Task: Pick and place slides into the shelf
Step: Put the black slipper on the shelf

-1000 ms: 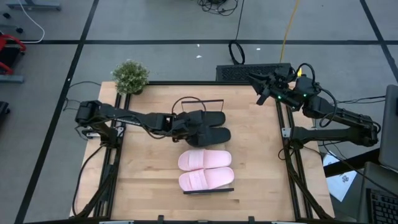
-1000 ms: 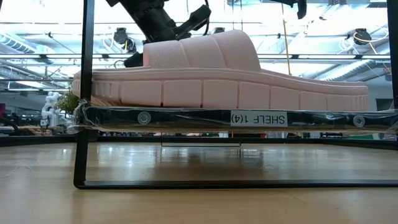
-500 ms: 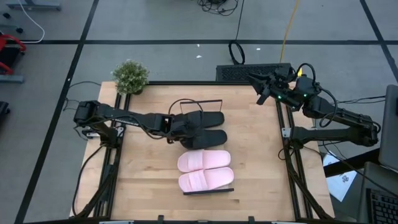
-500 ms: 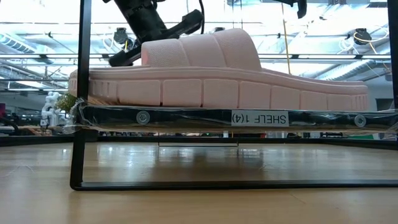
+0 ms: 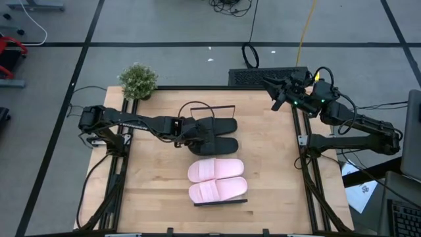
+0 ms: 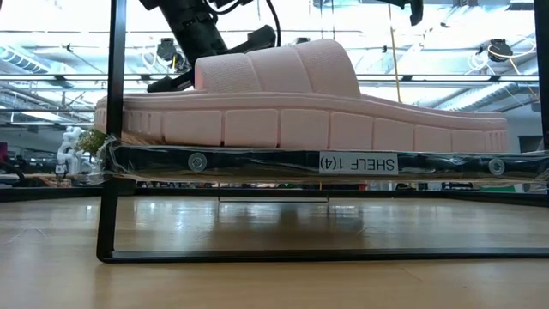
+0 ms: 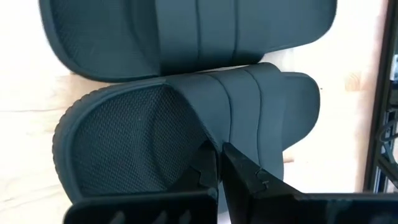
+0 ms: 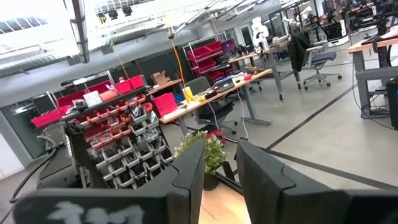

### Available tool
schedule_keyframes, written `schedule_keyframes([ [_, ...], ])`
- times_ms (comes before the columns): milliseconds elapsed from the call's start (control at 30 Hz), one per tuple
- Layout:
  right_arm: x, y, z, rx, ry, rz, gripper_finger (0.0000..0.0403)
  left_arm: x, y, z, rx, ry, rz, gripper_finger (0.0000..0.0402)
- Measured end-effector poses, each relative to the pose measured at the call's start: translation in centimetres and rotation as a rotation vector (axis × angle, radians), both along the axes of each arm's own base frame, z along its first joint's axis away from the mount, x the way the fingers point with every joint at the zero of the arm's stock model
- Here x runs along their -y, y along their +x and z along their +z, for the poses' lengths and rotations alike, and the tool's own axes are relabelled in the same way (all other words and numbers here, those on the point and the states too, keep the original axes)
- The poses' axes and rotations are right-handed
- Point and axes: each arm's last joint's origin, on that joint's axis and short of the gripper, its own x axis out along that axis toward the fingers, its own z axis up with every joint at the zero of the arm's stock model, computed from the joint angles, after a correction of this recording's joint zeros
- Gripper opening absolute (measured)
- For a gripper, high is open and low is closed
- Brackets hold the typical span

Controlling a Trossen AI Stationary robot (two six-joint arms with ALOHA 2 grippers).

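Two pink slides (image 5: 216,180) are already lying on the shelf (image 5: 221,202) while the left gripper (image 7: 219,163) is pinching the nearer black slide's (image 7: 186,124) strap (probably to set it down), the right gripper (image 8: 219,171) waiting apart, fingers slightly parted.

left gripper (image 7: 219,163) closed, right gripper (image 8: 219,171) parted

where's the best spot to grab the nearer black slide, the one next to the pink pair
Best bet is the wide strap of the nearer black slide, at its heel-side edge, coming in from the heel end. The strap arches above the flat footbed, so a finger can slip beneath it. The left gripper sits right there, its fingers closed at that edge. The right gripper waits off the table's far right corner.
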Motion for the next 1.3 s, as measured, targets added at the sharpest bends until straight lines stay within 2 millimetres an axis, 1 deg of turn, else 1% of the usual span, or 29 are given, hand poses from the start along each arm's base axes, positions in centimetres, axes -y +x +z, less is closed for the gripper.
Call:
schedule_keyframes([
  [233,0.1,0.0,0.0,0.002,0.004,-0.029,0.0086,0.1,0.0,0.0,0.004,-0.008,-0.016,0.0],
  [533,0.1,0.0,0.0,0.001,0.005,-0.03,0.0086,0.4,0.8,-1.5,-0.029,-0.02,-0.029,0.0],
  [800,0.1,0.0,0.0,0.001,0.005,-0.03,0.0086,0.3,0.7,-1.6,-0.049,-0.015,-0.024,0.0021],
  [1300,0.1,0.0,0.0,-0.001,0.003,-0.03,0.0086,0.2,0.4,-1.7,-0.082,-0.002,-0.023,0.0024],
])
